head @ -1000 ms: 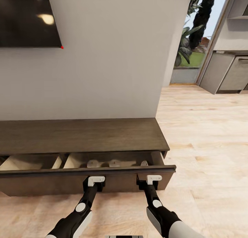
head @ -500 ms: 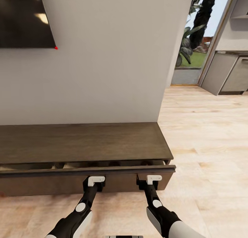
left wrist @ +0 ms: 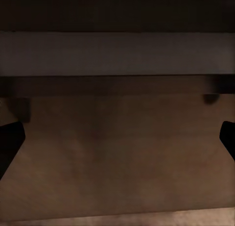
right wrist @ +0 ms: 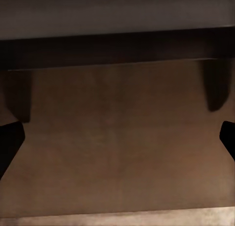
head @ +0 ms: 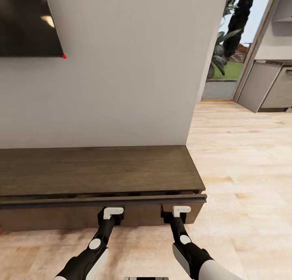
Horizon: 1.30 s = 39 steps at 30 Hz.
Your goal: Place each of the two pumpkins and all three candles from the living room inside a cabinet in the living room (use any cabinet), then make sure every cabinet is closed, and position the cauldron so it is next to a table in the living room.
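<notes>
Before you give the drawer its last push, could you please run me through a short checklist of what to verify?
1. Left gripper against the long dark-brown wood cabinet's drawer front: ok, as far as the head view shows.
2. Right gripper against the same front: ok, level with the left.
3. Drawer fully shut: not ok, a thin dark gap remains under the cabinet top.
4. Grippers open: ok, the dark fingertips sit wide apart in both wrist views.
5. Pumpkins and candles inside: cannot tell.
6. Pale wood floor beside the cabinet free of obstacles: ok.
</notes>
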Tool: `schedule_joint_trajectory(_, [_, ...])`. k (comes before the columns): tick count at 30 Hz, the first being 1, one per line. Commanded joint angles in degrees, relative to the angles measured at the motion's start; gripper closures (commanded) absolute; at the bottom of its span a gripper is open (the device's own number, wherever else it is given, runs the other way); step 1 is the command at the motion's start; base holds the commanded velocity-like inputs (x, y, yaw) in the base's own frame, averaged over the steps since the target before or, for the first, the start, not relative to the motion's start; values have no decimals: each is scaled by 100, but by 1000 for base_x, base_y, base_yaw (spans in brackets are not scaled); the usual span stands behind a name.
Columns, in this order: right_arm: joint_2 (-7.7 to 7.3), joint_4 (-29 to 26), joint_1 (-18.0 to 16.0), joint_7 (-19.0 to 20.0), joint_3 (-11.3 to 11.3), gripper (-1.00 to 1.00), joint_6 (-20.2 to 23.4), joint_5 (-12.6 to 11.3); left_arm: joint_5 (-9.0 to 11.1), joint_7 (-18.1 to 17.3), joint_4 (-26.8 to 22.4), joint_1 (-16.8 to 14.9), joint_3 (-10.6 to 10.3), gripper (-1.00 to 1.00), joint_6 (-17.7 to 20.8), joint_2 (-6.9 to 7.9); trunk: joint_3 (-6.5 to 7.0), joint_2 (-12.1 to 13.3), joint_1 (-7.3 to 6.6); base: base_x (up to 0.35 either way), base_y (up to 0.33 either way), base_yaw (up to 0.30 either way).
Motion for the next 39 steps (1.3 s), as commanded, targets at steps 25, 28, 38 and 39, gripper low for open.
schedule_joint_trajectory(25, [-11,3,-6,-34,41,-100,-27,-47,35,66,7,-6,-41,-100,-27,7,-4,-2,-1,40,0,0])
schedule_joint_trajectory(28, [-11,3,-6,-34,41,-100,-29,-47,35,67,6,-6,-41,-100,-25,8,-4,-2,-1,4,0,0])
schedule_joint_trajectory(38, [-11,3,-6,-34,41,-100,-31,-47,35,65,9,-6,-41,-100,-29,13,-4,-2,-1,-231,0,0])
schedule_joint_trajectory(39, [-11,3,-6,-34,41,-100,-30,-47,35,66,8,-6,-41,-100,-29,13,-4,-2,-1,-323,0,0])
